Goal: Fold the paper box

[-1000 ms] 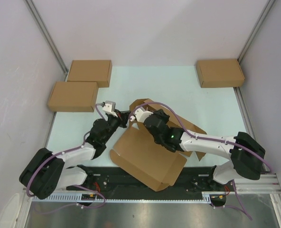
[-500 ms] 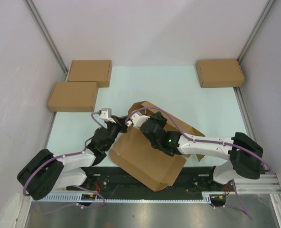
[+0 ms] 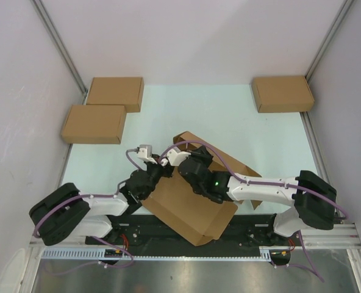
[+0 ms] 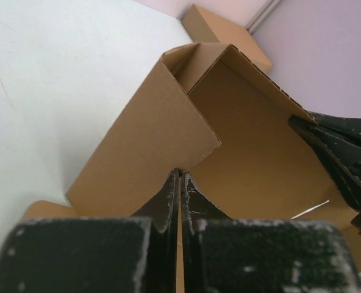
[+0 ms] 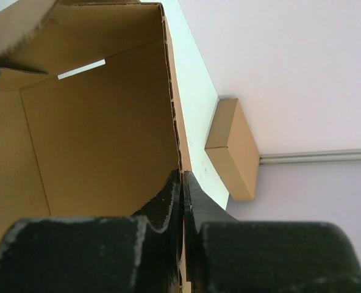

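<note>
The paper box (image 3: 189,207) is a brown die-cut cardboard piece, partly folded, lying tilted at the table's near middle with one wall raised. My left gripper (image 3: 163,172) is shut on the edge of a flap at its left corner; in the left wrist view the fingertips (image 4: 180,178) pinch the cardboard (image 4: 150,146). My right gripper (image 3: 182,170) is shut on the raised wall's edge; in the right wrist view its tips (image 5: 183,178) clamp the wall (image 5: 101,134). The two grippers are close together over the box's far left corner.
Three compact brown boxes lie at the back: two at the far left (image 3: 114,93) (image 3: 94,124) and one at the far right (image 3: 282,93), also seen in the right wrist view (image 5: 232,149). White walls enclose the table on three sides.
Both grippers have moved nearer to the arm bases, still shut on the box. The box's big panel has stayed about where it was.
</note>
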